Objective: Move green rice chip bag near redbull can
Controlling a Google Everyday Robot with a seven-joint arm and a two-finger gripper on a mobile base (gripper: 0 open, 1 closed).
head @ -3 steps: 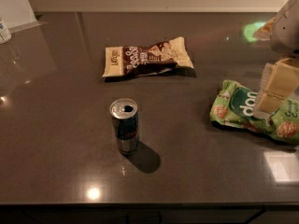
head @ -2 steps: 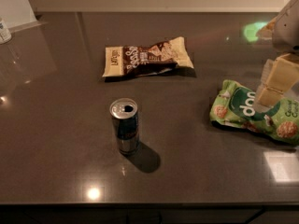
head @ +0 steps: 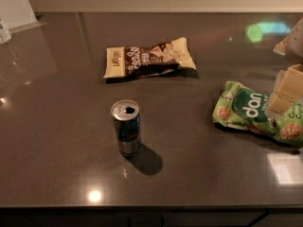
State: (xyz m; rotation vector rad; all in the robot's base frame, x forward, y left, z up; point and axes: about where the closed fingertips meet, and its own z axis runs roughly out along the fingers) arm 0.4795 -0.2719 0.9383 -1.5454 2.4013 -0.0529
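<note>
the gripper [head: 283, 96] is hanging over the green rice chip bag [head: 244, 109], well right of the redbull can [head: 126, 126], apparently lining up a grasp; it is open and empty.

Glossy counter [head: 57, 145], shiny metal redbull can [head: 126, 129], crinkly green rice chip bag [head: 244, 111] beneath the matt cream hand [head: 281, 98] at right.

The gripper [head: 285, 94] sits at 3 o'clock in the view, cut by the right edge so that only part of it shows. Its cream, blocky body slants from 1 o'clock down toward 7 o'clock, tilted rather than upright, with its lower end lowest. Above it, at 2 o'clock, a paler rounded section of the wrist [head: 294, 41] shows.
</note>
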